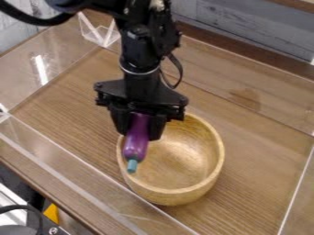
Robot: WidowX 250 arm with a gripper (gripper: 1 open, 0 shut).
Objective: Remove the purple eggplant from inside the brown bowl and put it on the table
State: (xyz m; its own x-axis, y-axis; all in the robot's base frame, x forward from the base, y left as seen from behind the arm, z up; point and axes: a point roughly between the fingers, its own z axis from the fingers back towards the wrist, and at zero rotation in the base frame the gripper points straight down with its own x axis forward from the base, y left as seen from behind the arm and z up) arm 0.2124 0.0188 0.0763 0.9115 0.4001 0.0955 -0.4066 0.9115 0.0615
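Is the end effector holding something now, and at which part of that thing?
Yes. The end effector holds the purple eggplant by its upper purple end; the teal stem tip hangs down over the brown bowl.

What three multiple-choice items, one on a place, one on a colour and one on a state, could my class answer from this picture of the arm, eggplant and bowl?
1. Where is the purple eggplant?
A. Flat on the table
B. Hanging from the gripper over the brown bowl's near-left rim
C. Outside the clear walls

2. What colour is the eggplant's lower tip?
A. Teal-green
B. Red
C. Yellow

3. How is the gripper?
A. Open and empty
B. Shut on the eggplant
C. Out of view

Answers:
1 B: it dangles below the fingers above the brown bowl, not on the table.
2 A: the stem end pointing down is teal-green.
3 B: the fingers clamp its upper end.
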